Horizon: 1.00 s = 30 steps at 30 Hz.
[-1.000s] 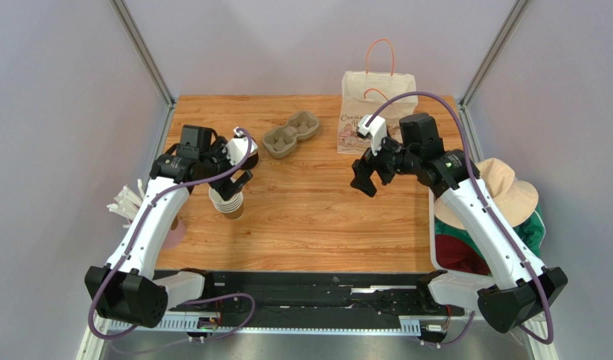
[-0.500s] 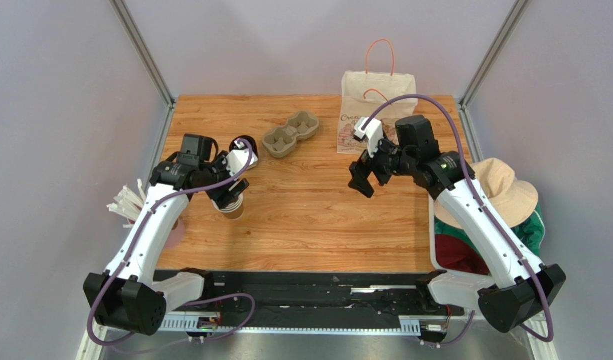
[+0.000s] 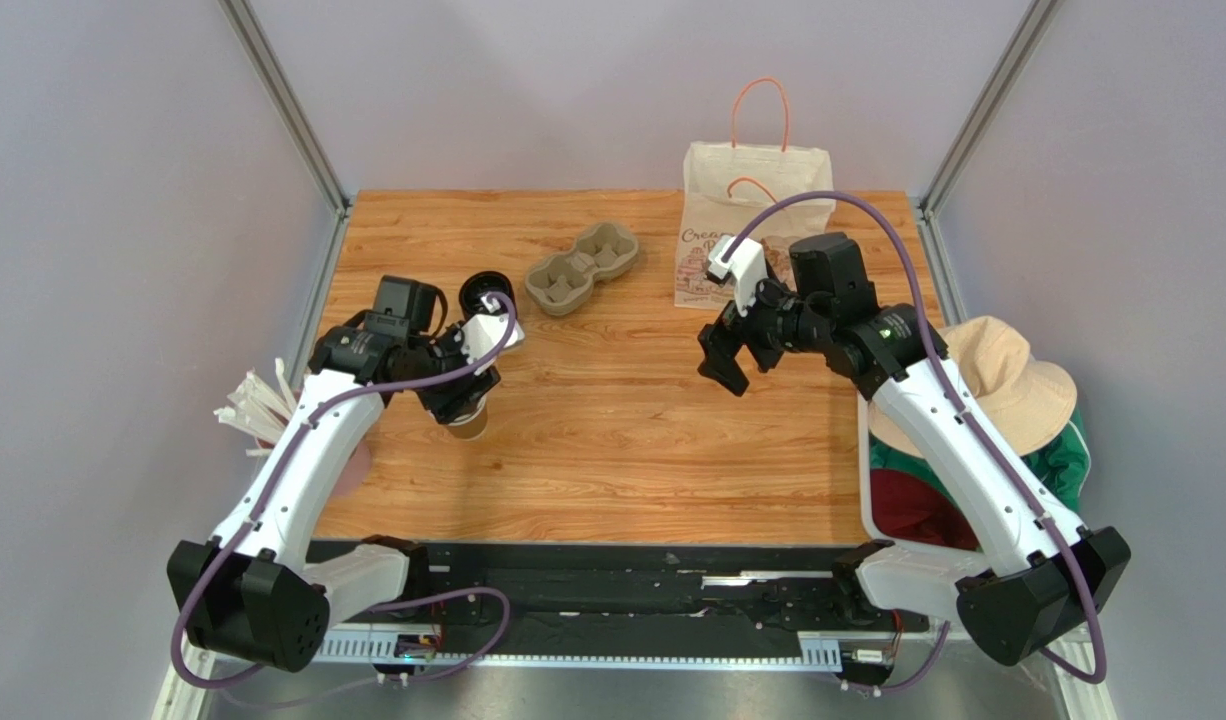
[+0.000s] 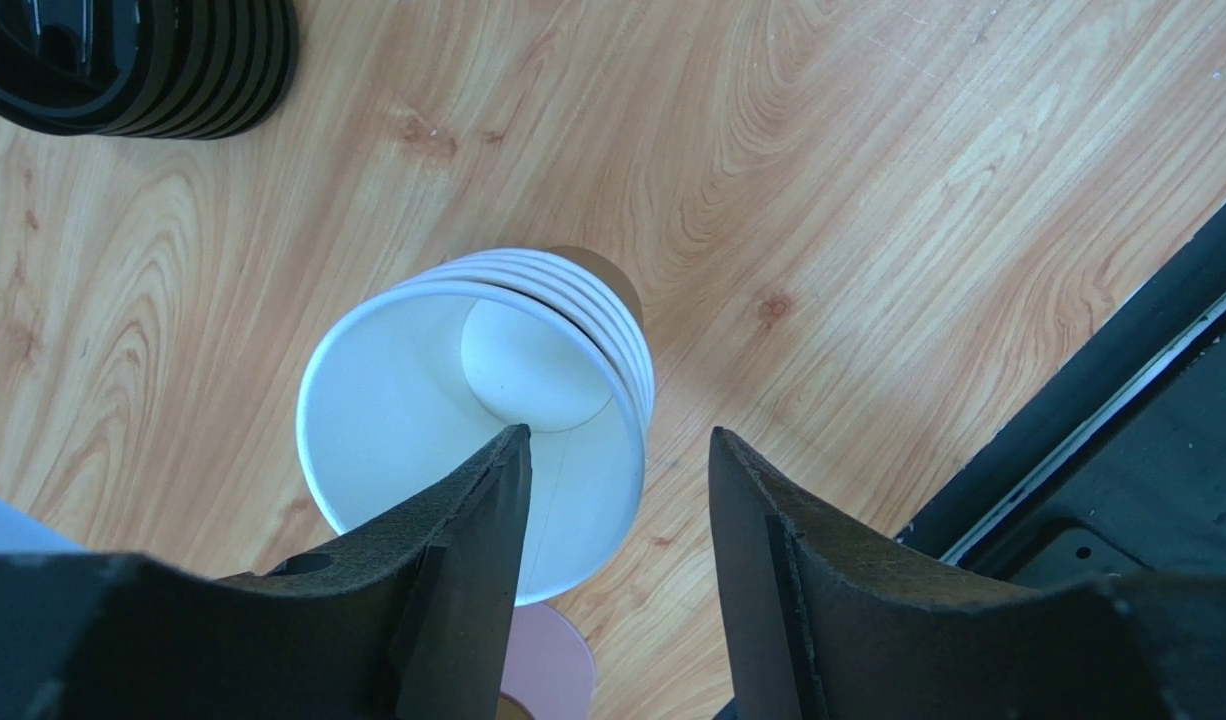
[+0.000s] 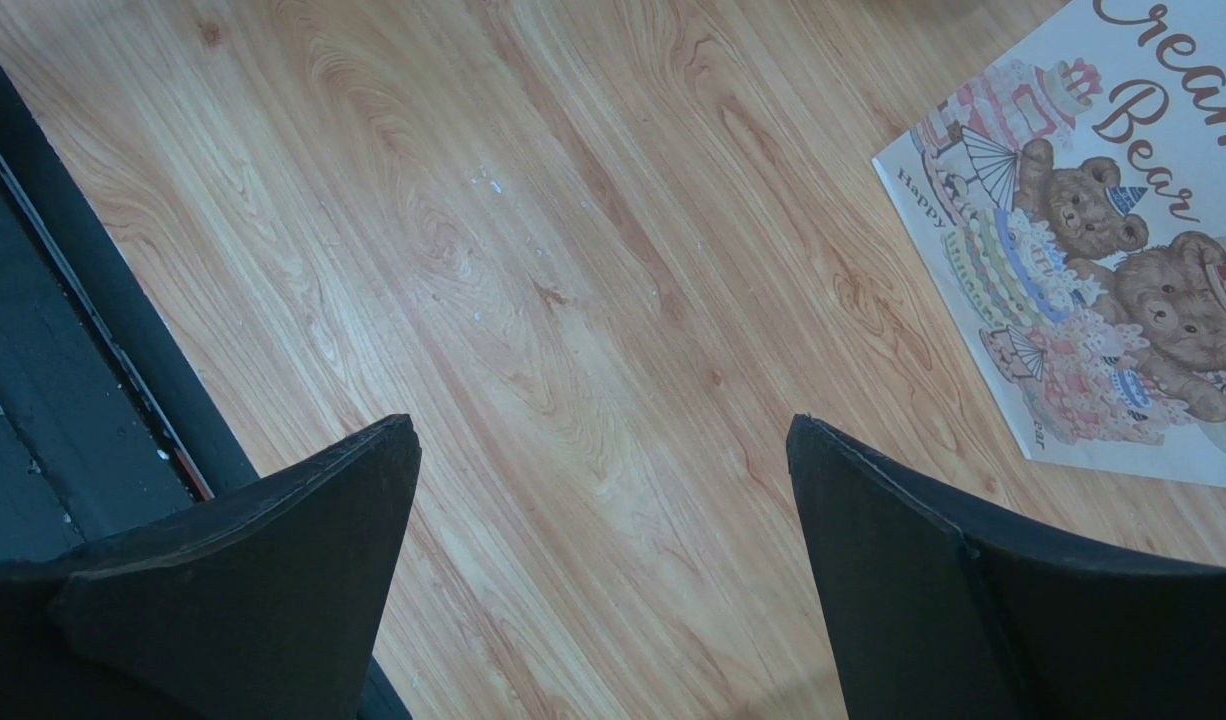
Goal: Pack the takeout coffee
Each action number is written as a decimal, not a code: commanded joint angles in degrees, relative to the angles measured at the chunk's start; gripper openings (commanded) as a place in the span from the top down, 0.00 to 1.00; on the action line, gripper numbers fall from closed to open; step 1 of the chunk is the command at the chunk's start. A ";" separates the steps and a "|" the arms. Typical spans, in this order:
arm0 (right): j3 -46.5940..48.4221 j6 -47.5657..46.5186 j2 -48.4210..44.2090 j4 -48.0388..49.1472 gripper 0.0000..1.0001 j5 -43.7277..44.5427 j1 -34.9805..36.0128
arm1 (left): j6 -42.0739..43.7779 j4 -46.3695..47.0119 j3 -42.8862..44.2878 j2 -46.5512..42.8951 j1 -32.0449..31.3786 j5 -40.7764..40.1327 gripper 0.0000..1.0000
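Observation:
No takeout coffee shows in any view; only a stack of lidless brown cups [image 3: 466, 422] with white insides [image 4: 424, 405] stands at the table's left. My left gripper [image 3: 474, 387] hangs over it, open but narrowed [image 4: 616, 450]. One finger [image 4: 469, 525] is over the top cup's inside. The other finger [image 4: 762, 525] is outside the rim, with a small gap to it. My right gripper [image 3: 729, 360] is wide open [image 5: 604, 435] above bare wood, nothing between its fingers.
A stack of black lids [image 3: 487, 290] [image 4: 139, 60] lies behind the cups. A pulp cup carrier [image 3: 582, 270] sits at the back middle, and a printed paper bag [image 3: 751, 203] [image 5: 1130, 225] at the back right. Straws [image 3: 251, 405] and a pink disc [image 4: 552, 668] lie at the left edge. A hat [image 3: 1010, 375] is off the table at the right.
My left gripper has come down and nearer over the cup stack while its jaws narrowed around the top cup's rim. The right gripper has hardly moved and stays wide open.

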 commanded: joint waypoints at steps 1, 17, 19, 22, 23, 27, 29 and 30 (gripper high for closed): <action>-0.12 -1.04 -0.57 2.42 0.01 0.46 0.48 | 1.39 -0.01 -0.74 0.20 -0.69 0.39 0.48; -0.65 -1.21 -0.57 2.86 0.01 1.17 0.39 | 0.59 2.80 -2.23 0.73 -1.05 -0.23 0.67; -0.65 -1.21 -0.66 2.86 0.01 1.25 0.39 | 0.42 2.89 -2.23 0.90 -1.13 -0.23 0.70; -0.65 -1.21 -0.83 2.95 0.01 1.25 0.30 | 0.51 2.98 -2.41 0.90 -1.13 -0.23 0.74; -0.74 -1.21 -0.75 2.95 0.01 1.25 0.39 | 0.51 2.98 -2.50 0.99 -1.13 -0.23 0.75; -0.74 -1.21 -0.92 2.95 0.01 1.34 0.39 | 0.42 2.98 -2.59 0.99 -1.13 -0.05 0.76; -0.74 -1.21 -0.92 2.86 0.01 1.34 0.39 | 0.42 2.98 -2.67 0.82 -1.13 0.04 0.77; -0.74 -1.30 -0.92 2.86 0.01 1.34 0.39 | 0.42 2.98 -2.67 0.73 -1.13 0.04 0.78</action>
